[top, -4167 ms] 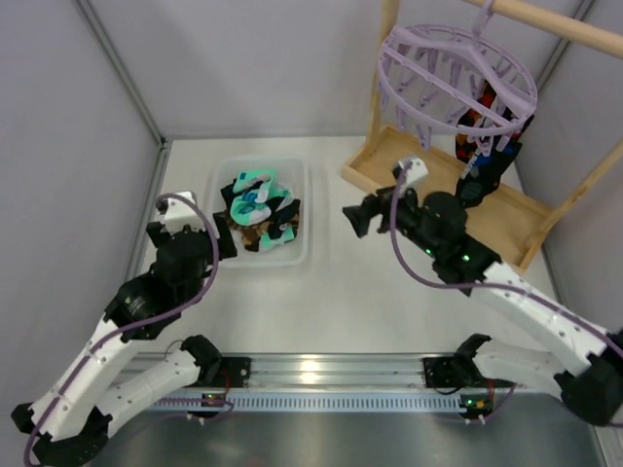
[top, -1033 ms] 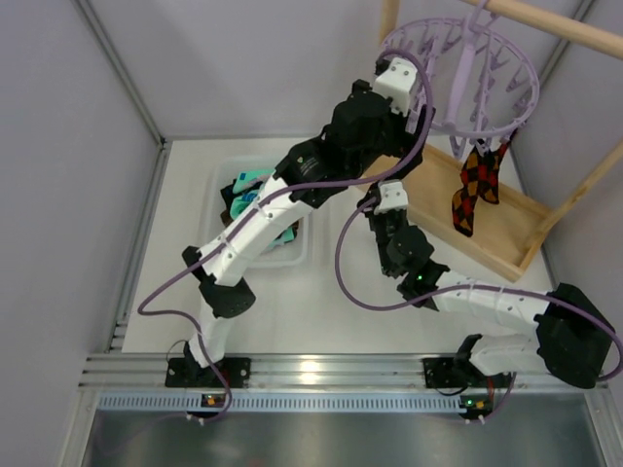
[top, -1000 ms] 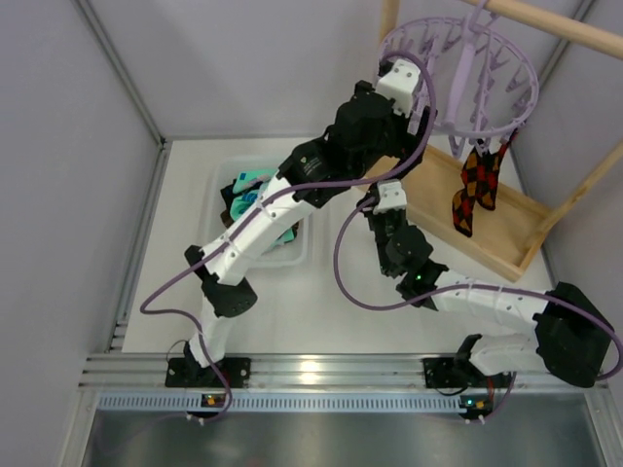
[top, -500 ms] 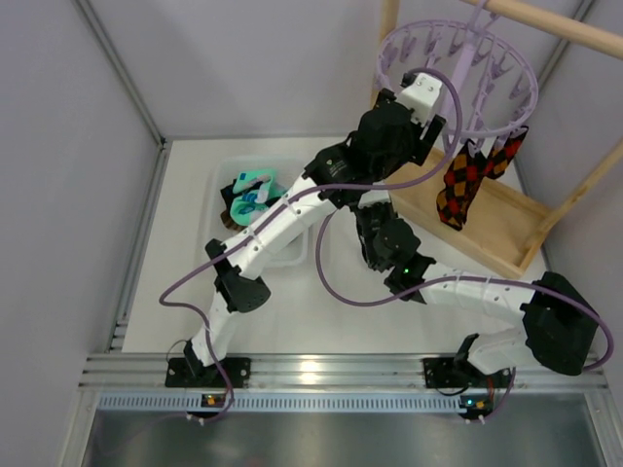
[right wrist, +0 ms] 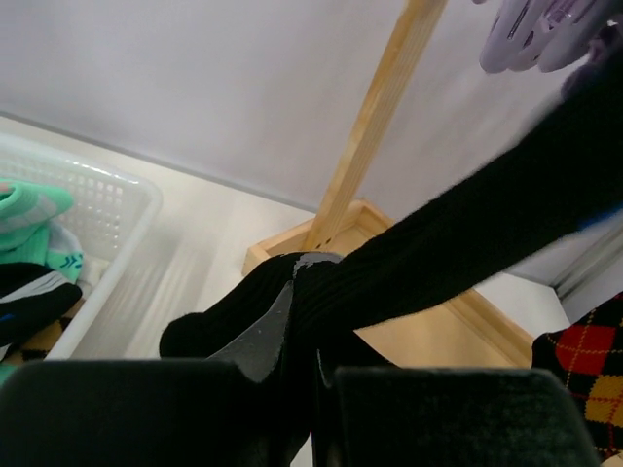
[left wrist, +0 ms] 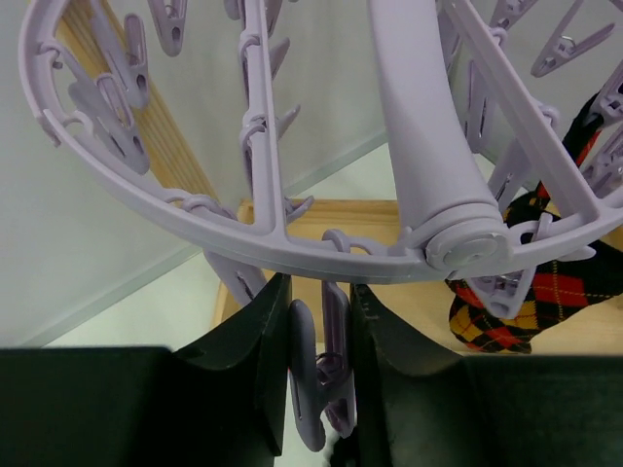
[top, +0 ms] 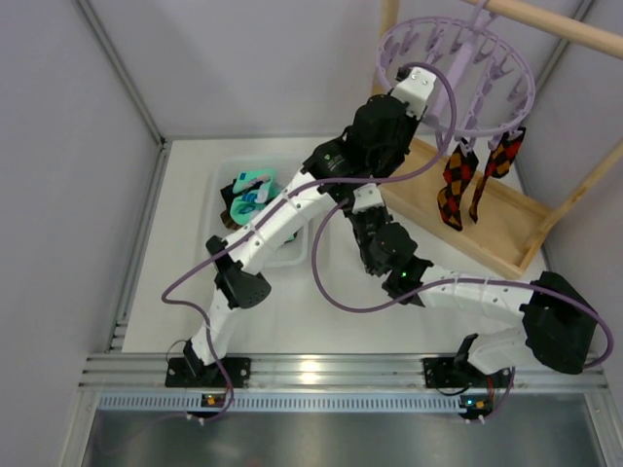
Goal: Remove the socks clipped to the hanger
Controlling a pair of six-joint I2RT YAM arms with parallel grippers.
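Wood-coloured frame with tray base (top: 506, 229) stood at the upper right of the top view, with the round lavender plastic hanger (left wrist: 419, 117) hung from its bar. White plastic basket (right wrist: 107, 204) at centre-left held a teal sock (top: 255, 183) and others. Left gripper (left wrist: 319, 326) sat under the hanger rim, jaws pinching one lavender clip peg (left wrist: 310, 389). Right gripper (right wrist: 300, 304) was clamped on a long black sock (right wrist: 467, 233) running up toward the pegs. Two diamond-patterned black socks (top: 456, 185) dangled clipped at the hanger's right edge.
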